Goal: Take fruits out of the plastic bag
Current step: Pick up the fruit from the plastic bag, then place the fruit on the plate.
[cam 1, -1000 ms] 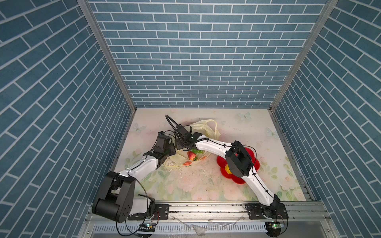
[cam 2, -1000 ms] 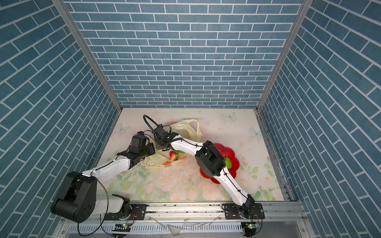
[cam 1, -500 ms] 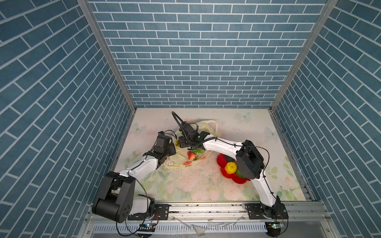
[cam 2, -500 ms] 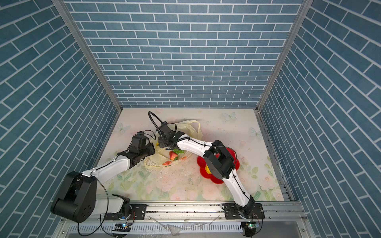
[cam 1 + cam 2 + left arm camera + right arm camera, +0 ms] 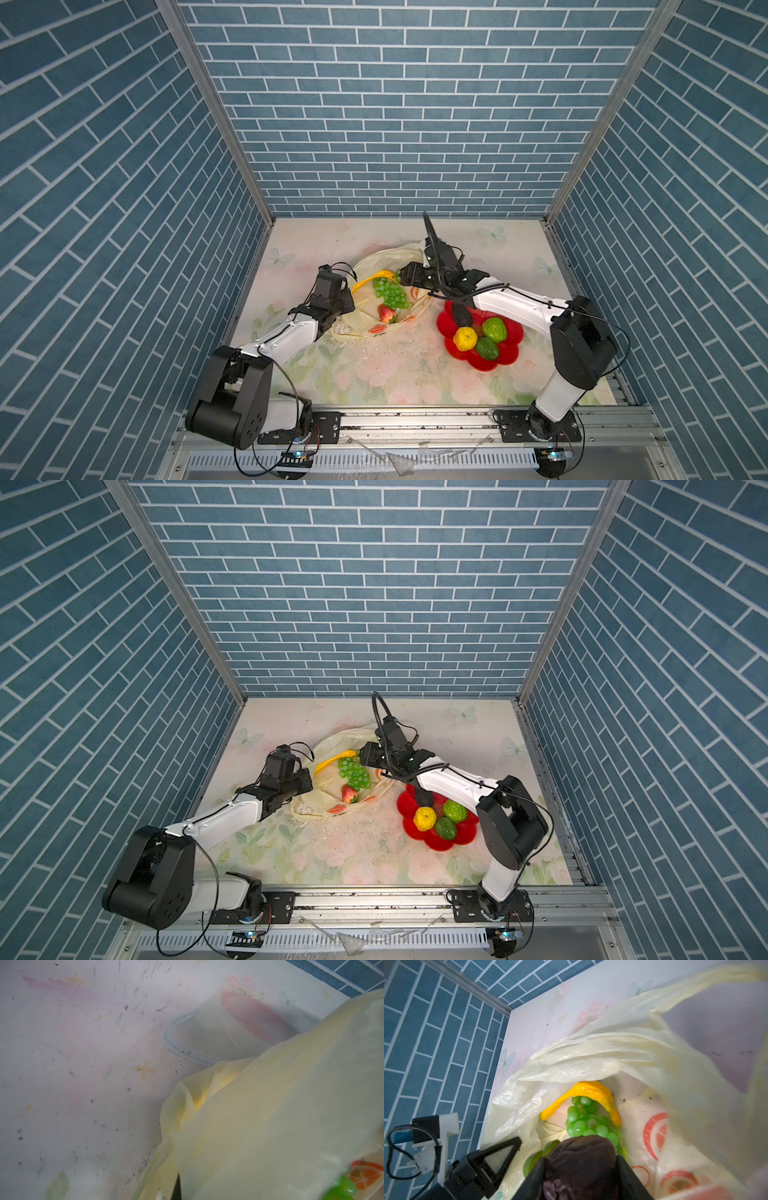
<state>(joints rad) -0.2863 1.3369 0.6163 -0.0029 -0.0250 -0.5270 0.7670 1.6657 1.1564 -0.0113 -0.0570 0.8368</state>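
The plastic bag (image 5: 365,307), thin, crinkled and pale cream with red and orange prints, lies spread open on the left-centre of the floral table (image 5: 395,374). Inside it lie a yellow banana (image 5: 380,276), a green grape bunch (image 5: 390,293) touching the banana, and a red strawberry (image 5: 386,313) nearer the front. The left gripper (image 5: 348,306) is closed on the bag's left rim, and the right gripper (image 5: 405,277) hangs over the bag's far right edge. Only the right wrist view shows what it carries: a wrinkled dark mangosteen (image 5: 581,1159), clamped between both fingers above the grapes. In both top views the gripper body hides it. Bag film fills most of the left wrist view, with an orange-slice print (image 5: 365,1174) at one corner. Just beside the bag, a red flower-shaped plate (image 5: 513,351) holds a lemon (image 5: 465,338), a bumpy green citrus (image 5: 494,328), a smooth green avocado (image 5: 487,359) and another dark fruit (image 5: 461,314). The right arm (image 5: 515,309) crosses the plate's far edge and covers part of it.
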